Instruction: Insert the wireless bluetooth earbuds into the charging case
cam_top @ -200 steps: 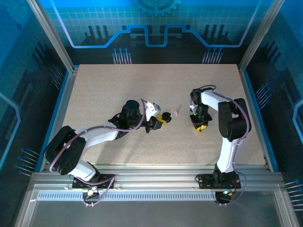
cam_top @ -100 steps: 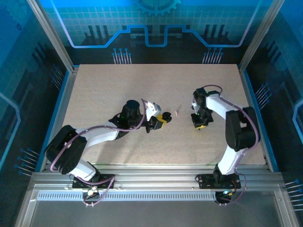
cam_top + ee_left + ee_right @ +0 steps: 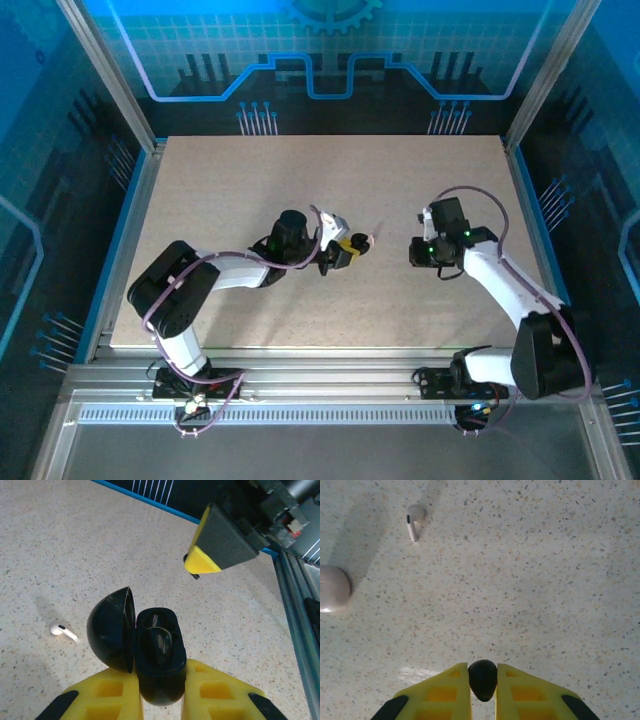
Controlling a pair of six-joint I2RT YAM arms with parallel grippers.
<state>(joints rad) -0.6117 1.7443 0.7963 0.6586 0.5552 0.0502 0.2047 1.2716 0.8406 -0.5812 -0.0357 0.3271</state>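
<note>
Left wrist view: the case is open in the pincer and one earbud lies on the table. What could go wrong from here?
1. The left pincer grips the open charging case at its near end only; a push while inserting may tilt it.
2. The earbud lies loose beside the case; a moving arm may knock it away.

The left arm (image 3: 235, 272) and the right arm (image 3: 500, 285) both had white shells on the long links and black housings at the joints. A thin purple cable (image 3: 470, 192) ran in loops along each arm. Small green lights (image 3: 432, 243) shone near the right wrist. The left gripper (image 3: 160, 680) and the right gripper (image 3: 482, 680) had bright yellow jaws with shallow rectangular pockets and black corner patches.
</note>
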